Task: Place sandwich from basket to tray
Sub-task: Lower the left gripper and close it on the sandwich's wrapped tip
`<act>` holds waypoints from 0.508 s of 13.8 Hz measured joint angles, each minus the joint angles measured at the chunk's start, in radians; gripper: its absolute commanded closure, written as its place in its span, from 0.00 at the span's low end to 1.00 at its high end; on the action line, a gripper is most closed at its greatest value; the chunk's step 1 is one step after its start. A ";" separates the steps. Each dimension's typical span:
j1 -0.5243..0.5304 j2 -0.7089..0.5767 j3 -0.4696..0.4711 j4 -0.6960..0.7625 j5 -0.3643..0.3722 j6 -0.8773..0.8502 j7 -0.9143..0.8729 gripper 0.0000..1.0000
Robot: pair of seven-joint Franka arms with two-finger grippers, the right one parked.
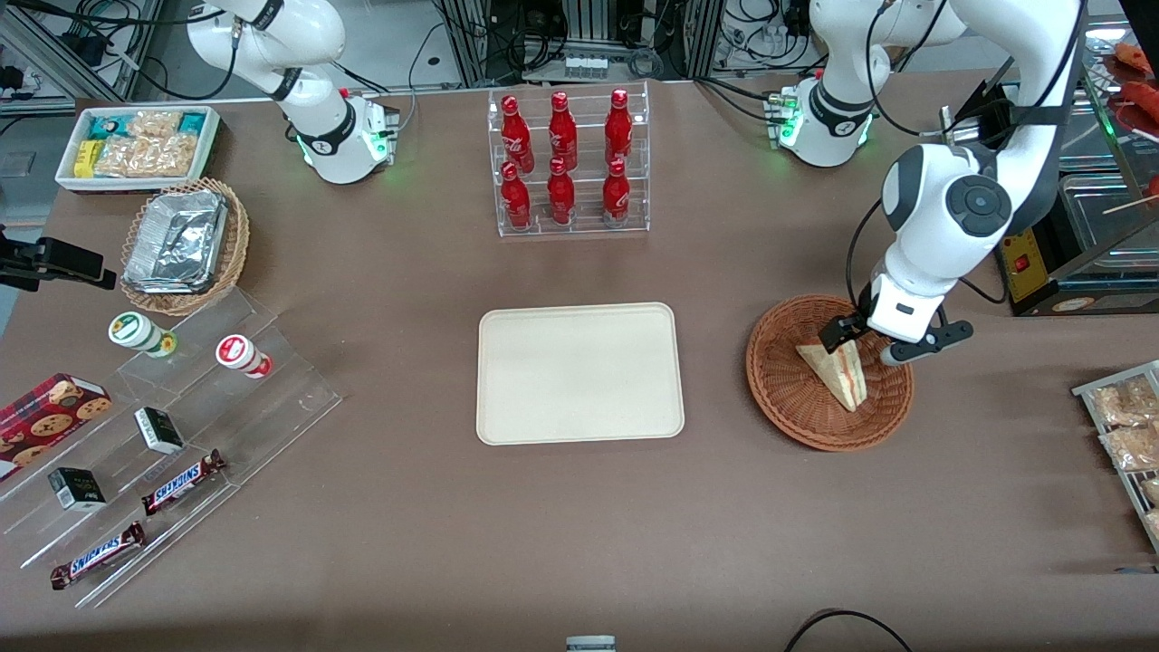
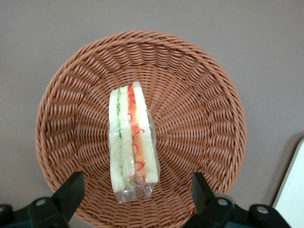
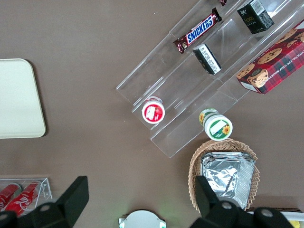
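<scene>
The claw (image 1: 856, 342) hung well above the basket (image 1: 786, 398), at the part of it farther from the front camera, with its fingers (image 2: 71, 190) spread wide and nothing between them. In the wrist view the two dark fingertips stood either side of one end of the sandwich (image 2: 131, 140), clear of it, with the wrapper's edge lying between them. The hand pointed straight down at the basket floor.

Above the claw, the white wrist block rose to a big rounded joint, and the arm (image 1: 951, 199) bent back from there toward its base (image 1: 826, 122) at the edge of the bench (image 1: 579, 543) farther from the camera.

The sandwich lay inside the basket on the woven floor, near the middle, wrapped in clear film. It rested with its cut face up, showing pale bread with green, red and pink layers. In the front view its wedge (image 1: 838, 369) ran from just under the claw toward the nearer rim.

The basket sat on the bench toward the working arm's end. The tray (image 1: 579, 373) lay beside it, a little apart, about mid-bench, flat and bare. A clear rack of red bottles (image 1: 566, 163) stood farther from the camera than the tray.
</scene>
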 measured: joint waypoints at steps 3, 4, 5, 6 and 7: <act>0.000 0.013 0.000 -0.008 0.000 0.011 -0.243 0.00; -0.001 0.021 0.000 -0.008 0.000 0.013 -0.288 0.00; -0.001 0.031 0.000 -0.008 0.000 0.013 -0.308 0.00; -0.002 0.044 0.000 -0.007 0.000 0.014 -0.312 0.00; -0.002 0.061 0.000 -0.007 0.000 0.018 -0.313 0.00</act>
